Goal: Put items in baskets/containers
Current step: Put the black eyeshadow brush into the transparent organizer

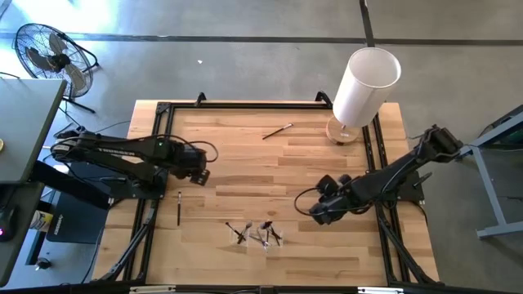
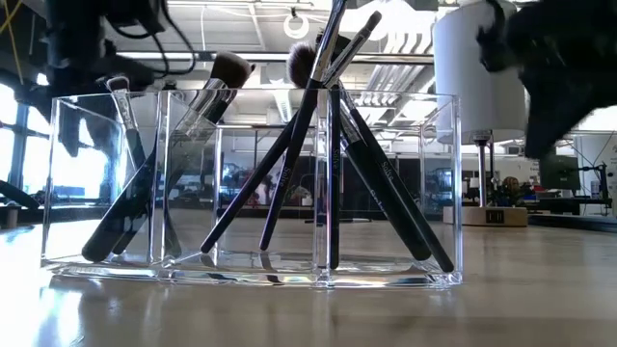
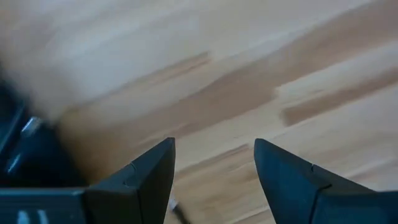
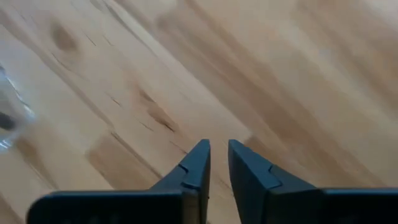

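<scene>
At far left, off the table [image 1: 245, 163], stands a floor fan [image 1: 51, 57]. Left arm reaches over the table's left side; left gripper [image 1: 198, 174] hangs above bare wood with its fingers [image 3: 146, 177] released and well apart, nothing between them. One dark brush [image 1: 179, 207] lies flat near the left edge, just near of that gripper; its tip shows at the foot of the left wrist view. Centre, near edge: the clear holder [image 2: 251, 188], divided into compartments, carries several brushes [image 2: 289, 154] leaning at angles, bristle ends up; from above they appear as a small dark cluster [image 1: 255, 233]. Printing runs along some handles but cannot be read. Far centre: a single dark-handled brush [image 1: 277, 131] lies flat, well apart from the rest. Right of the holder: right gripper [image 1: 317, 214] hovers over bare wood, its fingers [image 4: 193, 168] drawn nearly together with only a narrow slit between, grasping nothing. Far right corner: a tall white cylinder [image 1: 365, 86] on a round wooden base. Low view, room behind at right: a box with dark lettering, too small to read.
</scene>
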